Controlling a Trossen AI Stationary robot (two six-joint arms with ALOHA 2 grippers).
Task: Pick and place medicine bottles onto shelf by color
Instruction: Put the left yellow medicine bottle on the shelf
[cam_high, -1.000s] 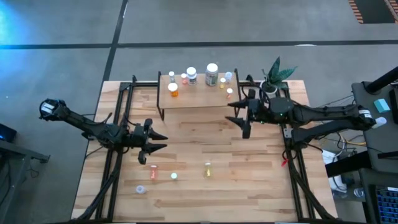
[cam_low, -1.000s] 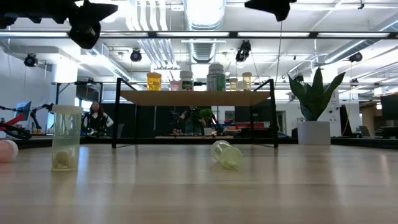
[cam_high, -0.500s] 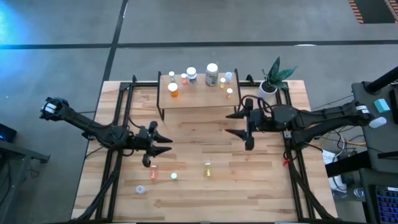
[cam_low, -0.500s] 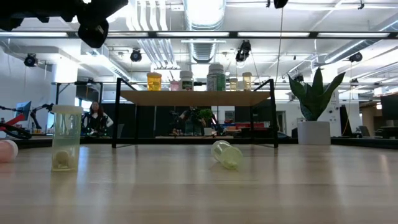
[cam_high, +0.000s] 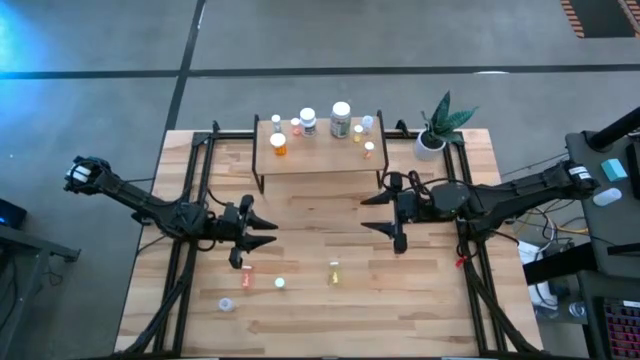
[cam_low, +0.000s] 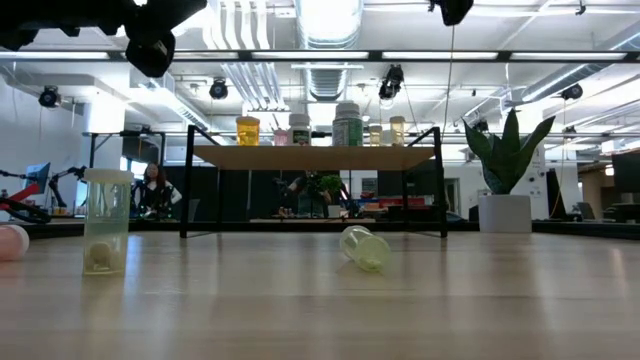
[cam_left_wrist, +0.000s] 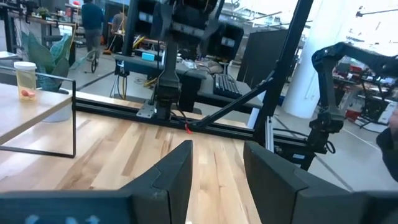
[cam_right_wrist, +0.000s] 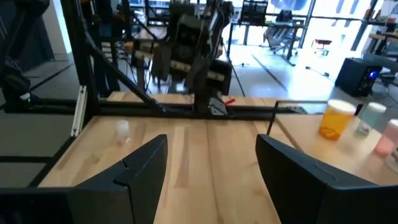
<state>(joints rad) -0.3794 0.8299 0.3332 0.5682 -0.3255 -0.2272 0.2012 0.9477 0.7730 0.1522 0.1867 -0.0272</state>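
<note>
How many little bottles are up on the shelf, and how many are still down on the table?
Bottles on the shelf: 8
Bottles on the table: 4
Total: 12

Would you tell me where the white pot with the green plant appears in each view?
High view: white plant pot right of the light-wood shelf.
Low view: pot right of the shelf.
Left wrist view: pot behind the shelf's end.
Right wrist view: not in it.
Landmark: shelf.
</note>
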